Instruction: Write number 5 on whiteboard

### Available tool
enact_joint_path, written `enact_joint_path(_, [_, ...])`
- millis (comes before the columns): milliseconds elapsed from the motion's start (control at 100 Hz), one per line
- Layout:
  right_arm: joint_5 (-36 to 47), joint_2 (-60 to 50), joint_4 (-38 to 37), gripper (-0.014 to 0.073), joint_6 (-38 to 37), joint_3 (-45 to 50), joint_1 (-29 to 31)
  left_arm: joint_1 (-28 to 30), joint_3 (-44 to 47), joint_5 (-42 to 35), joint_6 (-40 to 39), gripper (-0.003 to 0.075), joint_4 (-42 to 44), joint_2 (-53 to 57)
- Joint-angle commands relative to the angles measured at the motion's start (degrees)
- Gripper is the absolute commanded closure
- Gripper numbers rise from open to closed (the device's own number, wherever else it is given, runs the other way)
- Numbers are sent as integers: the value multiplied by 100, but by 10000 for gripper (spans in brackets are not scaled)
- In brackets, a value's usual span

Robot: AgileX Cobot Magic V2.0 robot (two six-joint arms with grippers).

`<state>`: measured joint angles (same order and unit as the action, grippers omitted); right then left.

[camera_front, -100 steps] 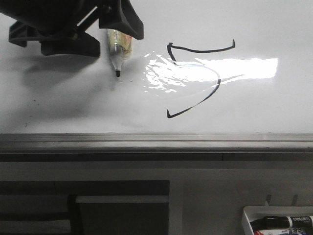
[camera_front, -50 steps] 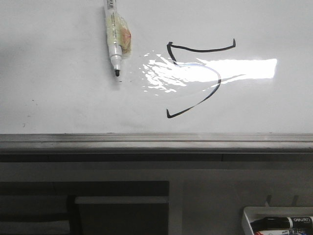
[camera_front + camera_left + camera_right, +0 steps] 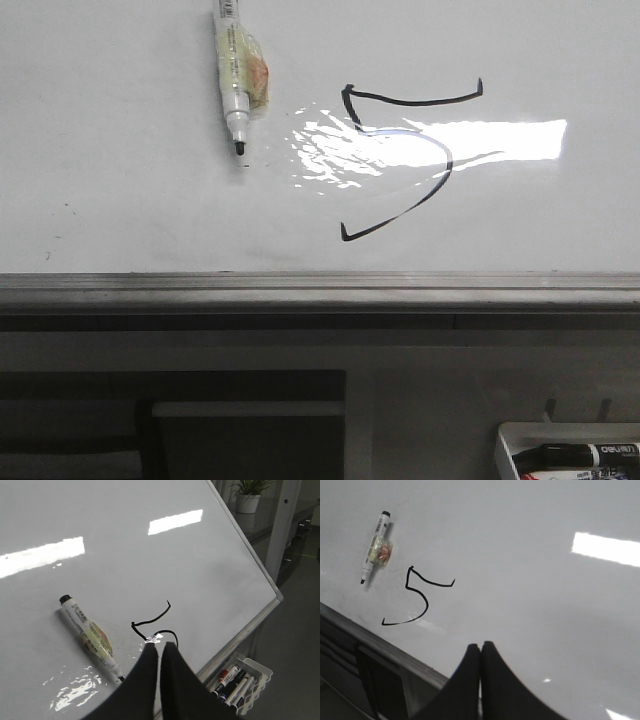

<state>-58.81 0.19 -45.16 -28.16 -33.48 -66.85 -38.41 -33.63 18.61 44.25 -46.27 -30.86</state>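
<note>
Glossy whiteboard: marker pen lies flat at left, long axis near-vertical, tip toward frame edge. Just right, number 5, upright. L gripper & R gripper: jaws together, empty, well clear of pen & 5.

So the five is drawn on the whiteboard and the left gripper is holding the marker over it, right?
Not quite. The number 5 is drawn on the whiteboard, but the marker lies loose on the board beside it. The left wrist view shows the left gripper shut on nothing, away from the pen.
</note>
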Motion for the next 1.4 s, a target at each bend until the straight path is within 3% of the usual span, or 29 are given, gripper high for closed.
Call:
enact_joint_path(0, [415,186,-240,655,-4,-100,27,-10,-122,-221,-3,741,-169,-8])
enact_joint_path(660, [345,186,-252,655,-4,-100,27,-10,66,-355,-3,741,-157,117])
enact_joint_path(860, [345,186,-252,655,-4,-100,27,309,632,-874,-45,741,1159,1114])
enact_joint_path(930, [345,186,-252,655,-4,-100,27,697,1150,-1431,-389,741,1684,1613])
enact_joint_path(1050, [332,186,-252,655,-4,-100,27,1641,2065,-2057,-1927,741,3034,2347])
enact_joint_path(1240, [332,186,-252,655,-4,-100,27,2803,2951,-1665,-3610,741,3773,3122])
enact_joint_path(1390, [332,186,-252,655,-4,-100,27,2958,3209,-950,-3965,741,3859,3284])
